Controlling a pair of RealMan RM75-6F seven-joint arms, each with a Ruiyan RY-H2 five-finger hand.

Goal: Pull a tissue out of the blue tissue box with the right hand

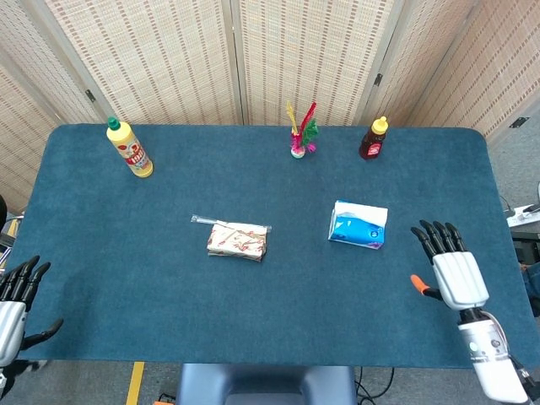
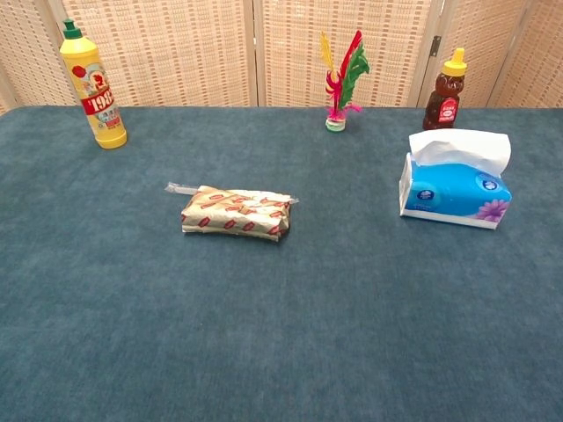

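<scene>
The blue tissue box (image 1: 357, 228) lies right of the table's middle, with a white tissue (image 2: 462, 145) standing out of its top; the chest view shows the box (image 2: 453, 197) at mid right. My right hand (image 1: 451, 274) hovers over the table's front right part, to the right of and nearer than the box, apart from it, fingers spread and holding nothing. At the front left corner my left hand (image 1: 13, 302) is also open and empty. Neither hand appears in the chest view.
A wrapped snack packet (image 1: 238, 240) lies at the table's middle. A yellow bottle (image 1: 129, 148) stands at the back left. A feather shuttlecock (image 1: 300, 131) and a brown honey bottle (image 1: 374, 139) stand at the back. A woven screen (image 1: 253, 51) closes off the far side.
</scene>
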